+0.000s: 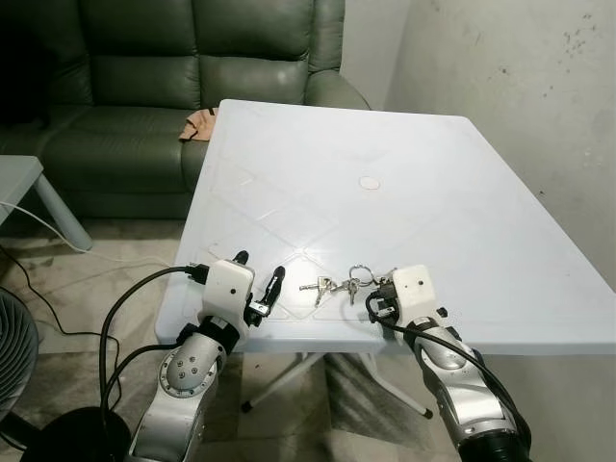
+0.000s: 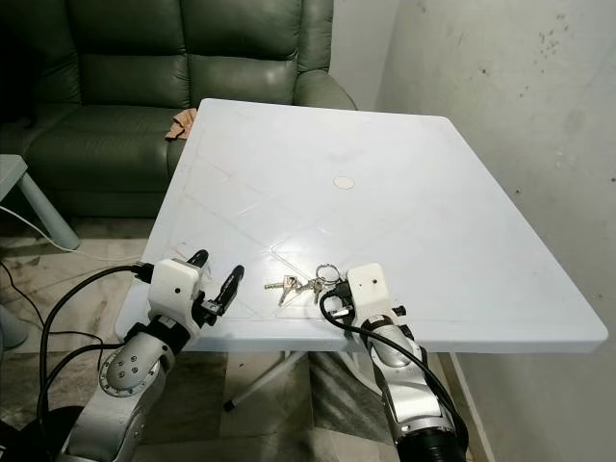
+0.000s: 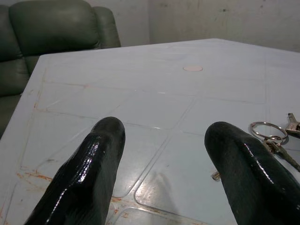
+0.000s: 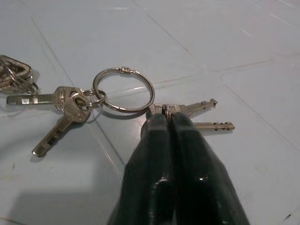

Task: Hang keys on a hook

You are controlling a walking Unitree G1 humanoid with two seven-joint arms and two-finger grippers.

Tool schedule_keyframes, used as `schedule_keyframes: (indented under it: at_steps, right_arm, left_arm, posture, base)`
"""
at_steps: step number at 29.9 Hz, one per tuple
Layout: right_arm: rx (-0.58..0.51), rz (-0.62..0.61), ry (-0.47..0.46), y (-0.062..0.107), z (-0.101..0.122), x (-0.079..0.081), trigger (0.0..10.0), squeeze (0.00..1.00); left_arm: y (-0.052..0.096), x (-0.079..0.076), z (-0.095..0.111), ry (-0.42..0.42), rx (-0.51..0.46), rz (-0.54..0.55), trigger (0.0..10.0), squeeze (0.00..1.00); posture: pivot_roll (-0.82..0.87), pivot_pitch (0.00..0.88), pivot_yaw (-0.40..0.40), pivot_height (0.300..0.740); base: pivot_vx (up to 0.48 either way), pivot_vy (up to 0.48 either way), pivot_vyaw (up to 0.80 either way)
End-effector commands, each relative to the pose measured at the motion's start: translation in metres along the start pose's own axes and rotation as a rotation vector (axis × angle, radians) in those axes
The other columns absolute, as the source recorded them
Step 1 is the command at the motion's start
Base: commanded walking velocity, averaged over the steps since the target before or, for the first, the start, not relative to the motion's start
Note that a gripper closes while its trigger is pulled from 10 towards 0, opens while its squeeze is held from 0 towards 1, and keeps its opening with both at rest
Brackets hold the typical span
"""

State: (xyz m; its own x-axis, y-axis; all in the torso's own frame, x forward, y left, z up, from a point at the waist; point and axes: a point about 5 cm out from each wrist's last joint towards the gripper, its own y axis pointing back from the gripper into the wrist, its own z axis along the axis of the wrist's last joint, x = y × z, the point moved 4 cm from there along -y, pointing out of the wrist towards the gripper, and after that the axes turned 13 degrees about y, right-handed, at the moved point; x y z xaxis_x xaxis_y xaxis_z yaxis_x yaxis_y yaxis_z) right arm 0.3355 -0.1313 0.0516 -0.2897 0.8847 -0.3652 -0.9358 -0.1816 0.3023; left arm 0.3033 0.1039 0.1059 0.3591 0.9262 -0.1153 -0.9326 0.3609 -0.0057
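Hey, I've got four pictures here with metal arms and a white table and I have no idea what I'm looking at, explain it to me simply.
This is a humanoid robot with two silver arms, each ending in a pincer of two black fingers. The two wide pictures come from a stereo camera on its head, looking down at a white table; a green sofa stands behind it. The other two pictures come from small cameras on the wrists, looking along each pincer's fingers.

A bunch of keys on a metal ring lies near the table's front edge. The right pincer has its fingers pressed together on the heads of two of those keys, which lie on the table. The left pincer is beside it at the table's edge, open, holding nothing. I cannot make out any hook in these pictures.
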Motion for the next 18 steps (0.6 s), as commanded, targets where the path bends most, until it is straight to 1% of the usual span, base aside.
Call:
schedule_keyframes:
  at_steps: [1, 6, 9, 10, 12, 14, 16, 17, 18]
  right_arm:
    - [-0.034, -0.031, 0.001, 0.000, 0.008, -0.006, 0.0, 0.00]
    - [-0.083, -0.038, -0.025, 0.000, 0.016, -0.009, 0.0, 0.00]
    - [-0.116, -0.059, -0.035, 0.000, 0.022, -0.013, 0.0, 0.00]
    - [-0.134, -0.057, -0.055, 0.000, 0.024, -0.014, 0.0, 0.00]
    - [-0.193, -0.066, -0.103, 0.001, 0.034, -0.019, 0.0, 0.00]
    - [-0.224, -0.072, -0.137, 0.001, 0.040, -0.023, 0.0, 0.00]
    - [-0.232, -0.088, -0.150, 0.000, 0.043, -0.027, 0.0, 0.00]
    - [-0.260, -0.099, -0.154, -0.001, 0.050, -0.031, 0.0, 0.00]
    - [-0.271, -0.108, -0.166, -0.002, 0.054, -0.035, 0.0, 0.00]
  left_arm:
    - [-0.001, 0.000, 0.007, -0.016, -0.020, -0.007, 10.0, 0.00]
    - [-0.002, 0.002, 0.009, -0.022, -0.028, 0.007, 10.0, 0.00]
    - [-0.003, 0.006, 0.012, -0.007, -0.045, 0.023, 10.0, 0.00]
    - [-0.004, 0.008, 0.014, 0.005, -0.053, 0.035, 10.0, 0.00]
    - [-0.006, 0.016, 0.023, 0.047, -0.087, 0.073, 10.0, 0.00]
    - [-0.007, 0.022, 0.029, 0.066, -0.112, 0.102, 10.0, 0.00]
    - [-0.007, 0.027, 0.036, 0.092, -0.136, 0.121, 10.0, 0.00]
    - [-0.008, 0.036, 0.045, 0.092, -0.161, 0.156, 10.0, 0.00]
    - [-0.009, 0.040, 0.051, 0.084, -0.172, 0.175, 10.0, 0.00]
  posture:
    - [-0.08, 0.000, -0.064, 0.740]
    - [-0.08, 0.000, -0.065, 0.740]
    - [-0.08, 0.000, -0.065, 0.740]
    - [-0.08, 0.000, -0.065, 0.740]
    - [-0.08, 0.000, -0.065, 0.740]
    - [-0.08, 0.000, -0.065, 0.740]
    - [-0.07, 0.000, -0.067, 0.740]
    - [-0.07, 0.000, -0.067, 0.740]
    - [-0.08, 0.000, -0.066, 0.740]
  base:
    - [0.000, 0.000, 0.00]
    - [0.000, 0.000, 0.00]
    - [0.000, 0.000, 0.00]
    - [0.000, 0.000, 0.00]
    - [0.000, 0.000, 0.00]
    - [0.000, 0.000, 0.00]
    - [0.000, 0.000, 0.00]
    - [0.000, 0.000, 0.00]
    - [0.000, 0.000, 0.00]
